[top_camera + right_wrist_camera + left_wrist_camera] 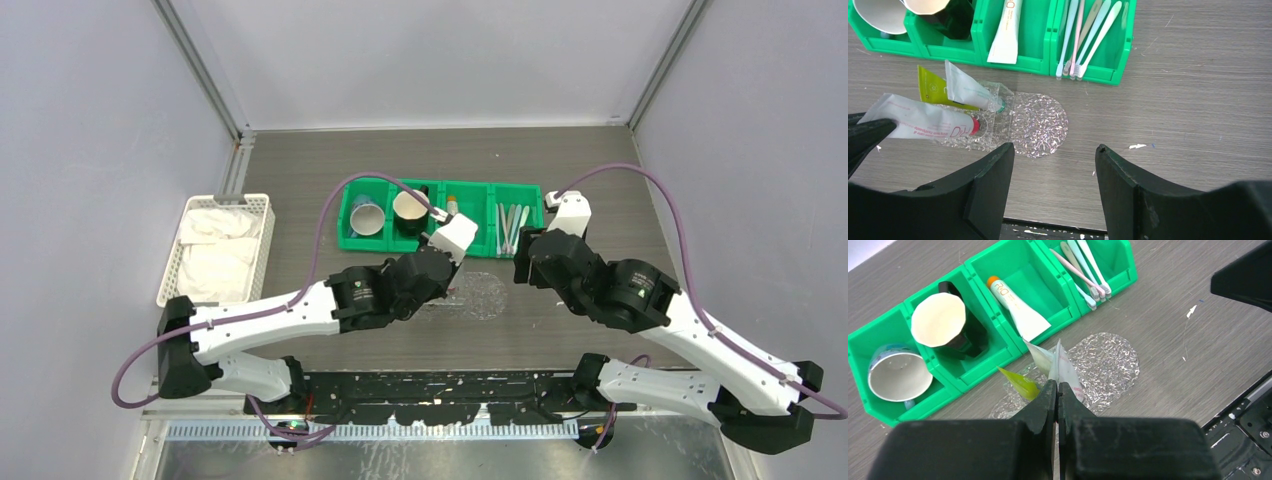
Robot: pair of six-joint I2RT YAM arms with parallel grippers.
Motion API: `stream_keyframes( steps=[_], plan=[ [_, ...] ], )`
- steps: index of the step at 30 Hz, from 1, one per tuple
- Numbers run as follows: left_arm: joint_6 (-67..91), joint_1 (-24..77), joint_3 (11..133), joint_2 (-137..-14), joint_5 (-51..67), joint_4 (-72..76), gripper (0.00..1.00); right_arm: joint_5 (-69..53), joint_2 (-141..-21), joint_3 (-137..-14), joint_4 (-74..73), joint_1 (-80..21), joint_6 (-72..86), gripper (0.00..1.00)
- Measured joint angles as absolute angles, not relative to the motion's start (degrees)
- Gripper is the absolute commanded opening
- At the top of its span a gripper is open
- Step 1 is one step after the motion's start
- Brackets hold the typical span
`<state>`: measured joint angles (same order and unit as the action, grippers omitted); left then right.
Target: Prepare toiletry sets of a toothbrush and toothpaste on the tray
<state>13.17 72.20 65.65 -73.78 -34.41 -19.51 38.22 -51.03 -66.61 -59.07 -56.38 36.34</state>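
Note:
The glittery clear tray [487, 296] lies on the table in front of the green bin; it also shows in the left wrist view [1105, 362] and the right wrist view [1040, 125]. My left gripper [1057, 385] is shut on the flat end of a white toothpaste tube [923, 122] with a red cap, whose cap end is over the tray's left part. A white tube with a green cap [968, 90] and a yellow-green sachet [930, 87] lie at the tray's left end. My right gripper [1053, 150] is open and empty, above the table by the front right corner of the green bin.
The green four-compartment bin [470, 190] stands behind the tray, holding two cups [898, 375], a white tube with an orange cap [1015, 307] and several toothbrushes [1088, 35]. A white mesh basket [215, 250] with white cloths stands at the left.

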Motion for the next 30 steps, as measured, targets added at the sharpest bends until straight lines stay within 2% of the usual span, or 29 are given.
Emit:
stream_keyframes(
  steps=[30],
  plan=[
    [14.31,72.14,62.65,-73.82,-33.26,-15.92,0.01,35.59,-51.11,-62.08,-55.79,-55.27,36.14,0.66]
  ],
)
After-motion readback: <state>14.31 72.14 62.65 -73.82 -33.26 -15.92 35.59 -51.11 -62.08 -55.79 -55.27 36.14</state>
